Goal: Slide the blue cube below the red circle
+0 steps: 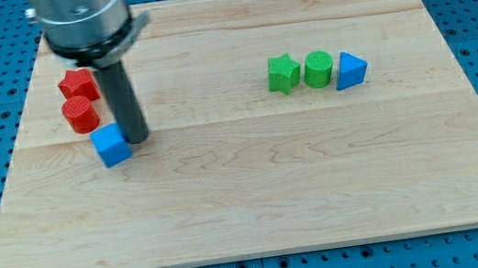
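The blue cube (111, 145) lies on the wooden board (256, 196) at the view's left. The red circle (80, 114) sits just above and slightly left of it, nearly touching. My tip (136, 140) rests on the board right against the cube's right side. The dark rod rises from there to the arm's grey body at the view's top left.
A red star (78, 84) lies just above the red circle. At the view's right a green star (282, 74), a green circle (317, 69) and a blue triangle (350, 70) stand in a row. Blue pegboard surrounds the board.
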Tool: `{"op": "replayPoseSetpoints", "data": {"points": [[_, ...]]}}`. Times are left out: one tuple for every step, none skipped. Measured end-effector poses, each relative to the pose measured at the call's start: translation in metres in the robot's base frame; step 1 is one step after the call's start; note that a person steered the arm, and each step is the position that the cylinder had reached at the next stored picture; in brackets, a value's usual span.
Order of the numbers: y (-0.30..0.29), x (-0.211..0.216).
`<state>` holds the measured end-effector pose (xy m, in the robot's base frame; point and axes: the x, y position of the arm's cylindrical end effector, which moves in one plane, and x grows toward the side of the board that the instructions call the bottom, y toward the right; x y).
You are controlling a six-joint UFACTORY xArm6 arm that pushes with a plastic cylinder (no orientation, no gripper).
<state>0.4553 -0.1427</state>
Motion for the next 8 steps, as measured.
{"op": "replayPoseSetpoints", "data": {"points": [[0.0, 0.023], [-0.017, 0.026], [-0.041, 0.026], [-0.053, 0.018], [-0.044, 0.009], [-0.067, 0.065], [-0.161, 0.057], [-0.136, 0.023]]}}
